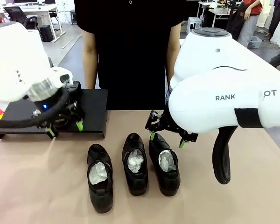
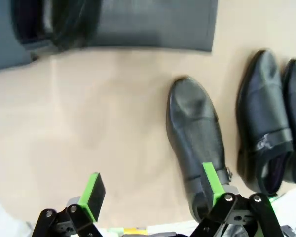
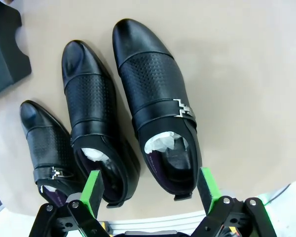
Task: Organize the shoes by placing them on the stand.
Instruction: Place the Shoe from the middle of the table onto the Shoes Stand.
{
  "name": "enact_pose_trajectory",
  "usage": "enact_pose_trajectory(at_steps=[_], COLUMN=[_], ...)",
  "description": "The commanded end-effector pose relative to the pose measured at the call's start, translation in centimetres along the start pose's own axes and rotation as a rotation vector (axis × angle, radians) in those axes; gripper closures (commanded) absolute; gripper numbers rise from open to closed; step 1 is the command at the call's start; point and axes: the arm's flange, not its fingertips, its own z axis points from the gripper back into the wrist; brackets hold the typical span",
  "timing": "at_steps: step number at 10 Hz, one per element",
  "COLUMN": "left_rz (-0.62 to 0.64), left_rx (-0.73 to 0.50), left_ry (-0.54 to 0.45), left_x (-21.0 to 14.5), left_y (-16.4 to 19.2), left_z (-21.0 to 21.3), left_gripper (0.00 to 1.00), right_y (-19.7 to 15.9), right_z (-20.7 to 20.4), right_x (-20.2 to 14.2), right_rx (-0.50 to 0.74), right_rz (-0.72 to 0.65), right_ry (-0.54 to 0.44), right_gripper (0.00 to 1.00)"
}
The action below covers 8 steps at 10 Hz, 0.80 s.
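At table (image 1: 37, 186) right side, R gripper (image 1: 167, 140): jaws wide apart, empty, above heel end of right shoe (image 3: 155, 94), one finger either side. Middle shoe (image 1: 135, 185) & left shoe (image 1: 101, 198) lie just beside it in a row, toes far, white paper inside. L gripper (image 1: 65, 129): jaws wide apart, empty, over bare table just near of stand (image 1: 95, 107), far left.

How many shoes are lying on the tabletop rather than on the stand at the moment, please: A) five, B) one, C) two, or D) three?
D: three lie side by side on the table, namely the left shoe, the middle shoe and the right shoe, all off the stand.
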Motion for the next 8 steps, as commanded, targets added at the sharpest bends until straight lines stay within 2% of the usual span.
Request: enact_pose_trajectory(at_steps=[1, 4, 5, 8], left_rz=[0.009, 0.038, 0.053, -0.002], left_rx=[0.096, 0.096, 0.081, -0.012], left_ry=[0.049, 0.098, 0.085, 0.116], left_x=[-3.5, -6.0, -7.0, -9.8], left_y=[-4.3, -5.2, -5.0, -4.8], left_z=[-1.1, -2.3, -1.8, -0.6], left_gripper=[0.00, 0.00, 0.00, 0.00], right_y=[0.3, 0.3, 0.3, 0.3], right_z=[0.3, 0.3, 0.3, 0.3], right_x=[0.6, 0.6, 0.6, 0.6], right_rx=[-0.009, -0.009, -0.009, -0.009], right_rz=[0.020, 0.020, 0.020, 0.020], right_ry=[0.000, 0.000, 0.000, 0.000], right_gripper=[0.00, 0.00, 0.00, 0.00])
